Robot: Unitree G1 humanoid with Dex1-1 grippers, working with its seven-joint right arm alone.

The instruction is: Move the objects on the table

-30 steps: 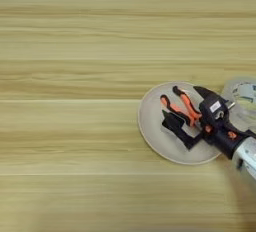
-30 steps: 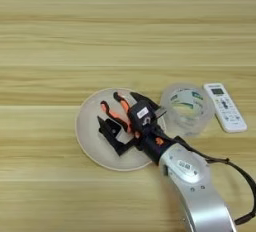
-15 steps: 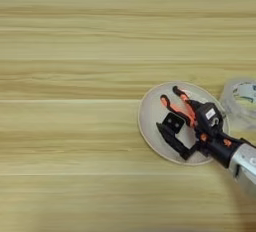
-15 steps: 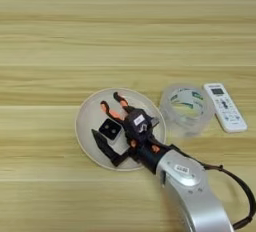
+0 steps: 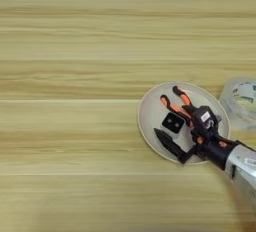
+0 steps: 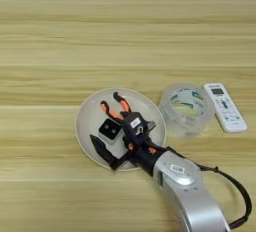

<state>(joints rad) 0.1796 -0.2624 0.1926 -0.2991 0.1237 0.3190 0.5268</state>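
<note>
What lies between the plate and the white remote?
The clear tape roll lies between the round cream plate and the small white remote, shown whole in the right eye view.

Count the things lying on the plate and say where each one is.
2. The black block lies near the middle of the plate; the pliers lie behind it, orange handles toward the far rim. The gripper could hide something smaller.

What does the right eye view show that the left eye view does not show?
Only the right eye view shows the small white remote, the whole clear tape roll and the cable behind the forearm. Only the left eye view shows more bare table on the left; there the tape roll is cut by the edge. Both show the round cream plate with the orange-handled pliers and small black block on it, and the right gripper above the plate.
</note>
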